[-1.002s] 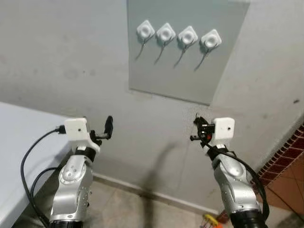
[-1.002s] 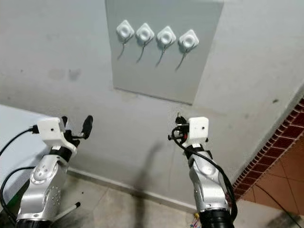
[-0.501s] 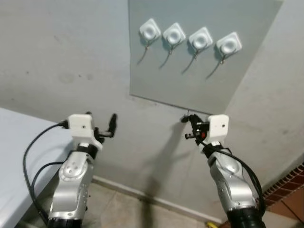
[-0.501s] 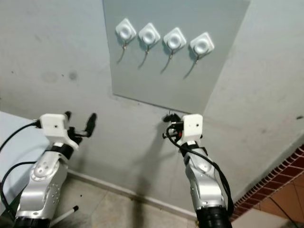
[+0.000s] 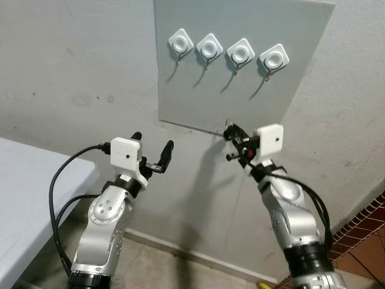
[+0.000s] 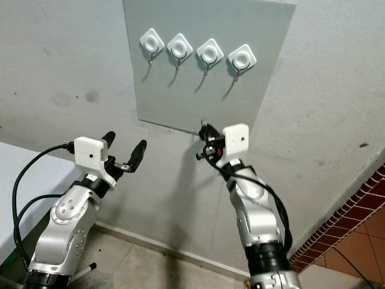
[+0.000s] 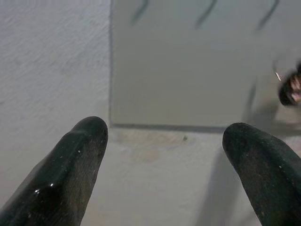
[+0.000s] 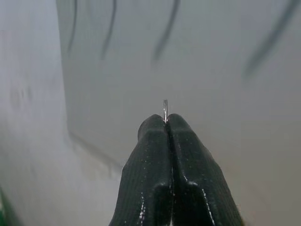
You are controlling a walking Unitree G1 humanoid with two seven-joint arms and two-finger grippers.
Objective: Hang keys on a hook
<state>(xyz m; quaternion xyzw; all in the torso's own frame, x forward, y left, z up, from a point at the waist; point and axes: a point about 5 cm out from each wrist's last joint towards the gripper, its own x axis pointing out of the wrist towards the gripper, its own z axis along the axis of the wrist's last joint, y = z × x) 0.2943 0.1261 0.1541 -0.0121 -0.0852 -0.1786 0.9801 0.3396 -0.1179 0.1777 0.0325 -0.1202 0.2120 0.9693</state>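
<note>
The right end effector [image 5: 231, 139] sits just right of centre in the head views, raised toward the lower edge of the grey panel [image 5: 198, 102] so that what it pinches points up at the hooks [image 5: 237, 53], a row of four on white pads near the top of the frame and well above it. Its fingers [image 8: 160, 155] are clenched flat together on a thin metal ring [image 8: 165, 109], of which only a sliver stands out past the tips; this is probably the key ring, though the keys themselves cannot be made out. The ring is held edge-up, likely so it can slip over a hook's tip. The left end effector [image 5: 151, 152] hovers at centre left, fingers [image 7: 77, 160] spread wide and empty, facing the wall below the panel. A tabletop [image 5: 30, 192] fills the lower left.
</note>
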